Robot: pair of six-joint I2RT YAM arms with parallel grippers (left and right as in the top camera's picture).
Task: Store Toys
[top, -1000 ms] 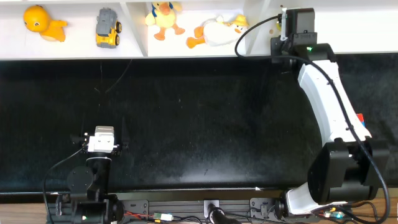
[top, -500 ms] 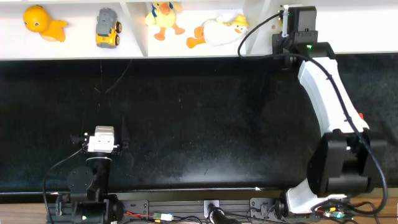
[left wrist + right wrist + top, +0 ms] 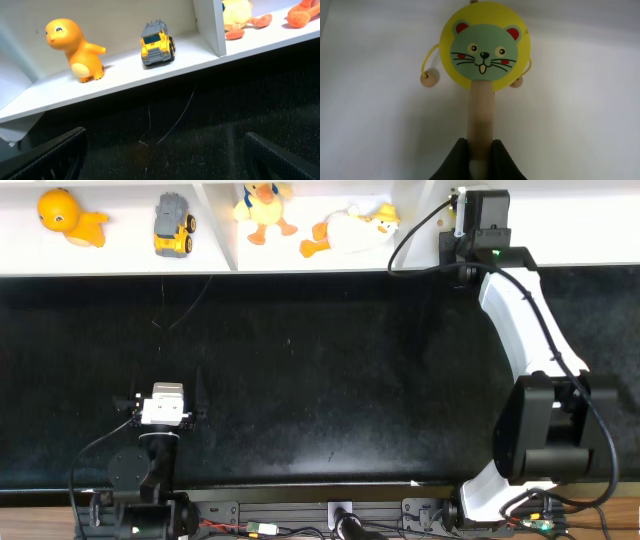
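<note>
Four toys (image 3: 173, 227) were shelved; right gripper (image 3: 480, 152) gripped the rattle (image 3: 482, 45) at the far-right shelf (image 3: 120, 262), unreleased; left gripper (image 3: 165, 152) open.

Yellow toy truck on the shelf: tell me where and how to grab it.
Grip the yellow toy truck across its flat sides, above the wheels, coming from the table side of the shelf. Its nose points at the table, so the open left tool likely slides along both sides.
</note>
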